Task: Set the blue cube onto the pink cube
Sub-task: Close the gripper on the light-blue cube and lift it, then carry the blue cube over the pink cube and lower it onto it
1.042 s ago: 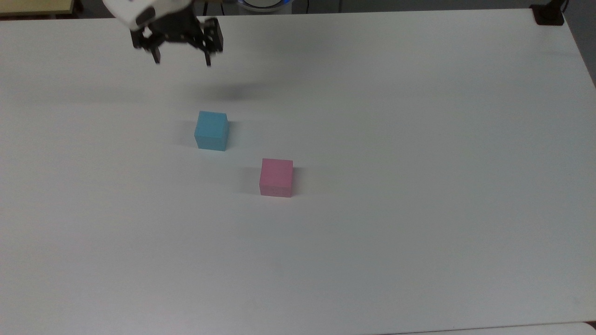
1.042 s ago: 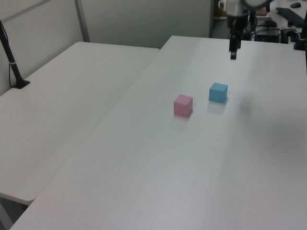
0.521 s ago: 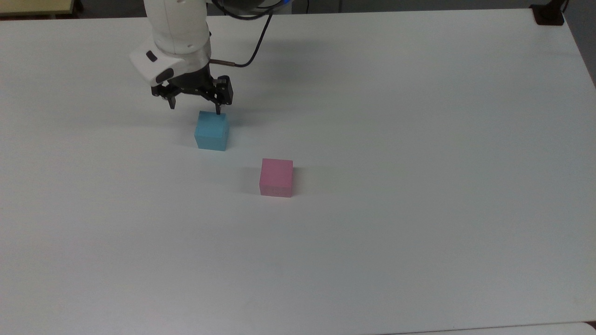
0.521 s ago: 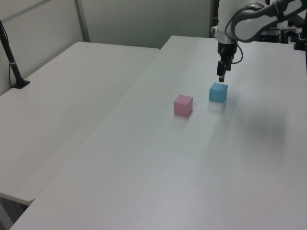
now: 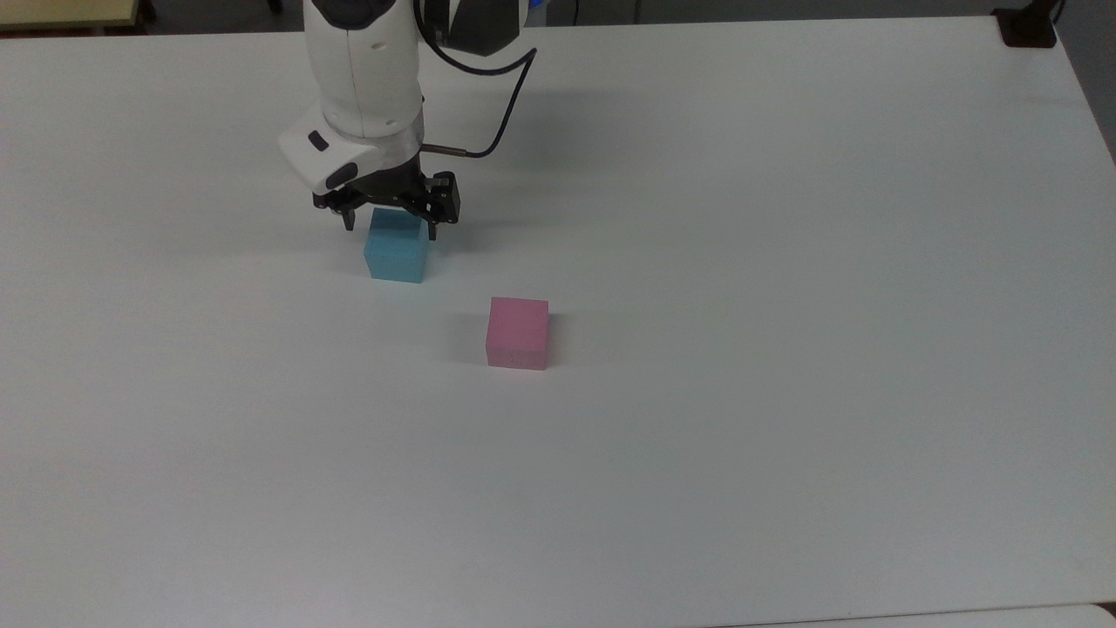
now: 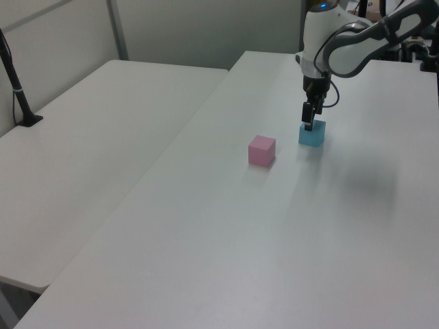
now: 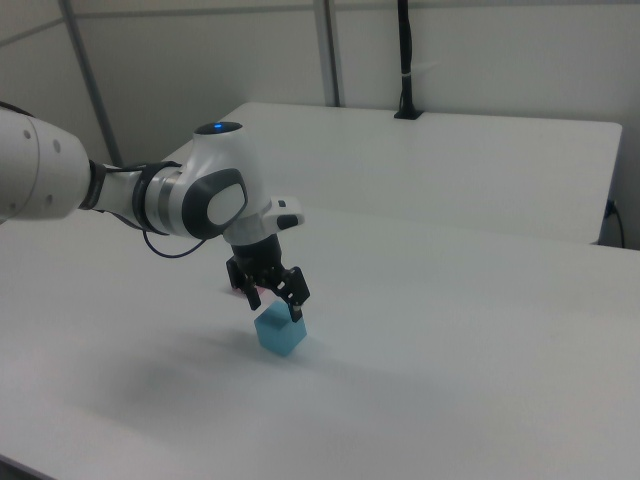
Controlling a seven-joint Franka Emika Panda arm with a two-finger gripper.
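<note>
**Claw spread over the blue cube**

My claw point(image 5: 391, 225) hangs right above the blue cube point(image 5: 397, 251), fingers spread wide, one tip off each side of the cube's top. In the top view the left finger point(image 5: 349, 218) sits just past the cube's upper left corner and the other at its upper right edge. Whether the tips touch the cube, I cannot tell. From the right view the claw point(image 7: 275, 304) points down at the cube point(image 7: 280, 331), both fingers apart above its top face. In the left view the claw point(image 6: 309, 122) lines up over the cube point(image 6: 312, 133).

The blue cube sits flat on the white table point(image 5: 785, 349). The pink cube point(image 5: 518, 332) rests on the same table, apart from the blue one, toward the top view's lower right. In the left view the pink cube point(image 6: 261, 150) lies to the left of the blue one, nearer the camera.
</note>
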